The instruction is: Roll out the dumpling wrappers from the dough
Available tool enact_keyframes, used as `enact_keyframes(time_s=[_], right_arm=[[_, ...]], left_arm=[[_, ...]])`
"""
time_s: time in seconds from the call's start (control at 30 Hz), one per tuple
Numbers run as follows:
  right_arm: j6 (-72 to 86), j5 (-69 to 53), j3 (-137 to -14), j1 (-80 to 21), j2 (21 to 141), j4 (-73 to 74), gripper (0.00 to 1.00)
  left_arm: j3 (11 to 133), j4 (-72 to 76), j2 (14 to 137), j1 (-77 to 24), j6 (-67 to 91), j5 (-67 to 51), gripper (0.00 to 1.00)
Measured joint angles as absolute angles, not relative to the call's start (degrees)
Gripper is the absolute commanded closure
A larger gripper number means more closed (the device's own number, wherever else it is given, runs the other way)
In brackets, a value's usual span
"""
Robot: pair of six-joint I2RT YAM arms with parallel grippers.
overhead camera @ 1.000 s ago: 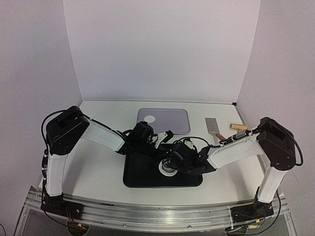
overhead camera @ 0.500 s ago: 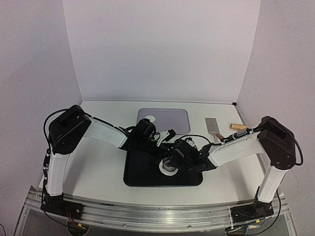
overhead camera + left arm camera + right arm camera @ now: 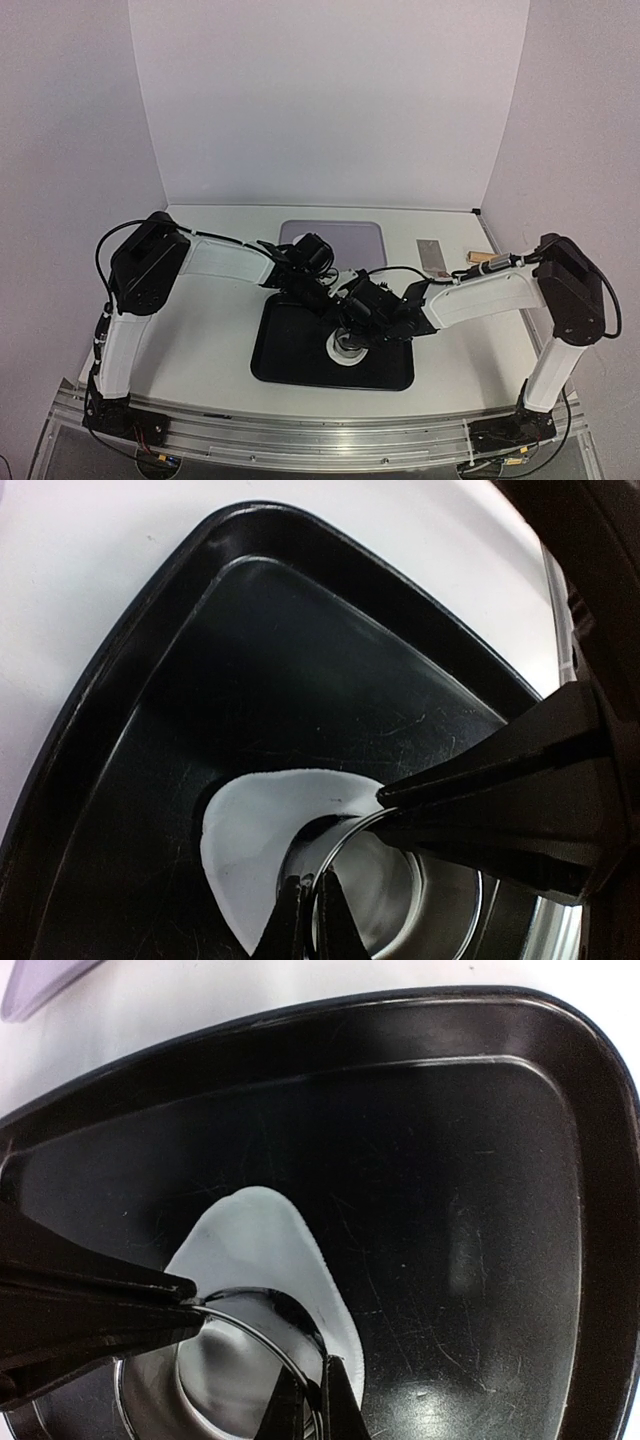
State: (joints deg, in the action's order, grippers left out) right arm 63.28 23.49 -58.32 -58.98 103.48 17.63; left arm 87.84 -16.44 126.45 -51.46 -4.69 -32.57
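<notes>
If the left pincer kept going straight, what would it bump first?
The left pincer pinches the metal ring cutter now; going on, it would probably hit the white dough on the black tray.

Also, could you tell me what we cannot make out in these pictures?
- Top view: the left gripper and right gripper cover most of the ring cutter and dough.
- Left wrist view: the bottom edge cuts off the ring cutter; the right gripper hides its right side.
- Right wrist view: only a corner of the purple tray shows, at the top-left edge.
- Inside the ring: blurred glare, contents unclear.
</notes>
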Motion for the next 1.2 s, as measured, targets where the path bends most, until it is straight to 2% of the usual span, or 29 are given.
enact_keyframes(time_s=[0.53, 0.87, 0.93, 1.1, 1.2], right_arm=[[56.85, 23.74, -65.17, -59.80, 101.93, 26.86, 1.00], [48.38, 25.44, -78.01, -60.38, 102.20, 32.96, 0.99], [46.27, 24.44, -82.56, -60.68, 104.67, 33.00, 0.93], [40.84, 18.09, -94.61, -61.81, 113.23, 31.28, 0.62], [39.06, 13.86, -100.96, -63.31, 117.68, 30.50, 0.50]], left_arm=[[91.69, -27.35, 123.43, -51.12, -7.32, -32.87, 1.00], [94.03, -36.49, 115.15, -46.95, -9.79, -32.41, 1.00], [92.27, -38.44, 111.91, -44.98, -10.59, -31.86, 1.00], [85.22, -42.07, 104.97, -37.61, -12.36, -30.40, 1.00], [79.63, -42.40, 101.46, -32.26, -13.29, -28.61, 1.00]])
